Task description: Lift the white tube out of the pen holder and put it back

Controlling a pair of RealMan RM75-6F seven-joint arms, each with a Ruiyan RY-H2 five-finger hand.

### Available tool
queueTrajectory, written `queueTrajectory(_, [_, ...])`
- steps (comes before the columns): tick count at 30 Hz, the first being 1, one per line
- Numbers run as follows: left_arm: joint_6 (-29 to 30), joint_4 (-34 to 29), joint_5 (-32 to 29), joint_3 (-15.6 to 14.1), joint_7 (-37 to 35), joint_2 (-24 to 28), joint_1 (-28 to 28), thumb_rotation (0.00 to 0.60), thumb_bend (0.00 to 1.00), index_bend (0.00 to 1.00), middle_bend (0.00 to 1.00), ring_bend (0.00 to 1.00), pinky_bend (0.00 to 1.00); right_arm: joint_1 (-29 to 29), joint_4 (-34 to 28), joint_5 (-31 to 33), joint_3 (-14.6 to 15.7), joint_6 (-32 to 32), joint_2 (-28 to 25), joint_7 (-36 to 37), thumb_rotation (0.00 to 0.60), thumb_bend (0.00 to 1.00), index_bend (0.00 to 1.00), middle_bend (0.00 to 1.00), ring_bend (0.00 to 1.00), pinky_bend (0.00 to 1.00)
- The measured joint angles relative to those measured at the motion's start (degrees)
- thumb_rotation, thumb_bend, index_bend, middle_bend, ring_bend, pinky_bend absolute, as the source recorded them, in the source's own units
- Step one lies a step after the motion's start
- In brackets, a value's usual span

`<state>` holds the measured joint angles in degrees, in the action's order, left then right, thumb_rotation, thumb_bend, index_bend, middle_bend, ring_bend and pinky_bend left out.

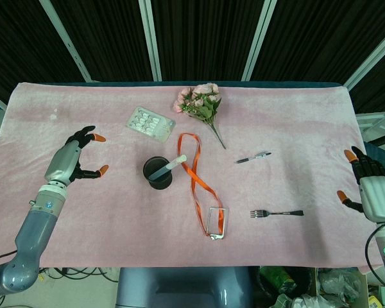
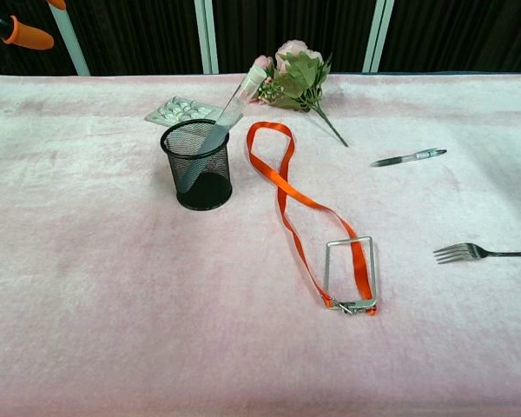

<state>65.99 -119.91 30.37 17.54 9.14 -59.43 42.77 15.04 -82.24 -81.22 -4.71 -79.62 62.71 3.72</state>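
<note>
At the far left the left robot hand [image 1: 74, 154] hovers over the pink tabletop [image 1: 295, 115], its orange-tipped fingers [image 2: 26, 36] spread apart and holding nothing, well apart from the pen holder. Behind and to the right of it lies a blister pack of pills [image 1: 151, 122]. The black mesh pen holder [image 2: 197, 165] stands upright near the middle, and the white tube [image 2: 217, 132] sits inside it, leaning up and to the right with its upper end sticking out over the rim. Just right of the holder an orange lanyard [image 1: 194, 173] snakes toward the near edge and ends in a clear badge frame [image 2: 350, 274]. A small bunch of pink flowers [image 1: 201, 104] rests behind the lanyard. Further right lie a pen [image 1: 254, 157] and, nearer the front, a fork [image 1: 276, 213]. At the far right edge the right robot hand [image 1: 367, 186] hangs with its fingers apart, empty, well away from everything
</note>
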Motion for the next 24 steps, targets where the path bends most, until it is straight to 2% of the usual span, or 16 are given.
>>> queueTrajectory(4, [-0.9, -0.2, -3.7, -0.4, 2.1, 0.0, 0.8, 0.6, 0.27, 0.29, 0.06, 0.0, 0.0, -4.5, 2.9, -1.1, 2.8, -3.6, 3.5, -4.4, 0.6, 0.15, 0.0, 0.04, 0.13, 0.18])
queueTrajectory(8, [-2.1, -0.2, -4.3, -1.5, 3.2, -0.8, 1.2, 0.6, 0.27, 0.3, 0.06, 0.0, 0.0, -7.2, 5.8, -1.3, 4.3, -4.7, 6.4, -4.4, 0.6, 0.15, 0.0, 0.04, 0.12, 0.18])
queueTrajectory(17, [-1.9, 1.5, -3.7, -2.1, 4.0, -4.8, 2.1, 0.6, 0.27, 0.34, 0.06, 0.0, 0.0, -7.6, 7.3, -1.0, 3.6, -4.3, 7.4, -4.1, 0.6, 0.15, 0.0, 0.04, 0.12, 0.18])
queueTrajectory(24, [-0.3, 2.3, -11.0, -0.5, 8.4, -7.2, 6.2, 0.6, 0.27, 0.36, 0.06, 0.0, 0.0, -7.8, 7.4, -1.7, 3.5, -4.0, 7.4, -3.4, 0.6, 0.15, 0.0, 0.04, 0.12, 0.18])
